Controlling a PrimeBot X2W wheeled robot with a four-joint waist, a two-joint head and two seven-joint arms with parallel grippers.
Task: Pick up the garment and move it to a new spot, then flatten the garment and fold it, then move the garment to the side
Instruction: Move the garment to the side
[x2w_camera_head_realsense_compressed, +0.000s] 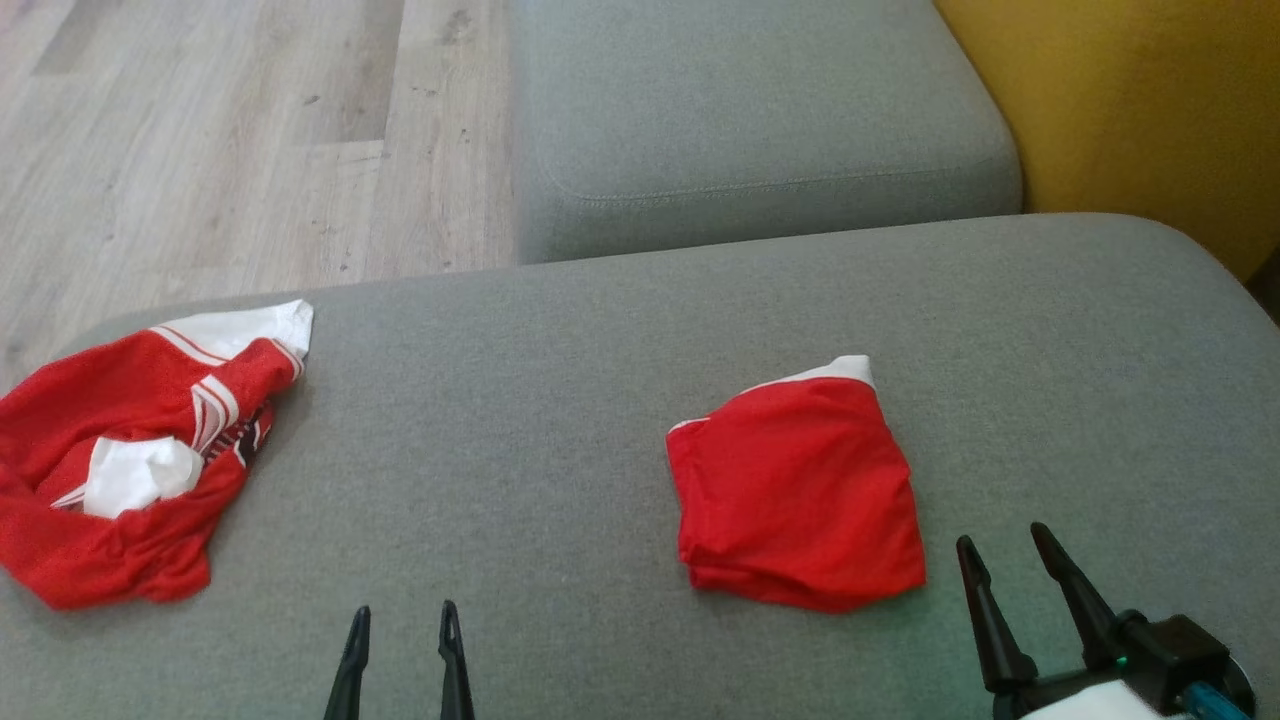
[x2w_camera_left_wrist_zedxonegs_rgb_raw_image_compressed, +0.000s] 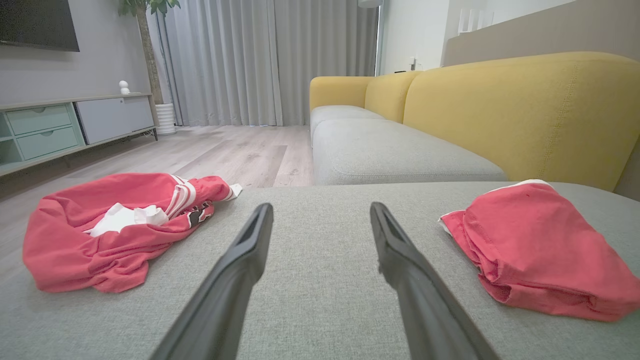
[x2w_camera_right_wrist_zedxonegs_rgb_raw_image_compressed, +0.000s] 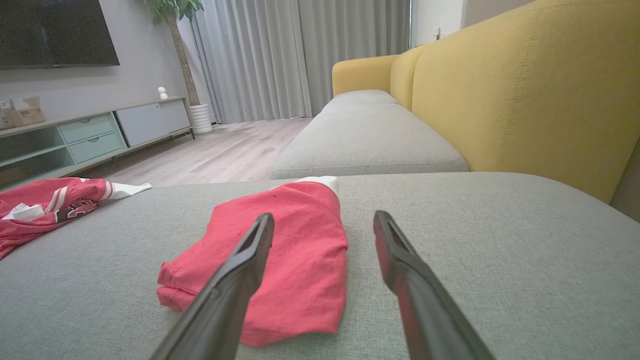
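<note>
here, grey sofa seat (x2w_camera_head_realsense_compressed: 540, 420), folded red garment (x2w_camera_head_realsense_compressed: 800, 480), wooden floor (x2w_camera_head_realsense_compressed: 250, 130)

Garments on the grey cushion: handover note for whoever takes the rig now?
Left gripper: open, holding nothing, over bare grey cushion.
Right gripper: open, holding nothing, by the near right corner of the folded red garment.
Crumpled red-and-white garment: at the cushion's far left edge.
Done: one garment looks folded.
Left: the crumpled one, apparently untouched: pick up, move, flatten, fold, set aside.
</note>
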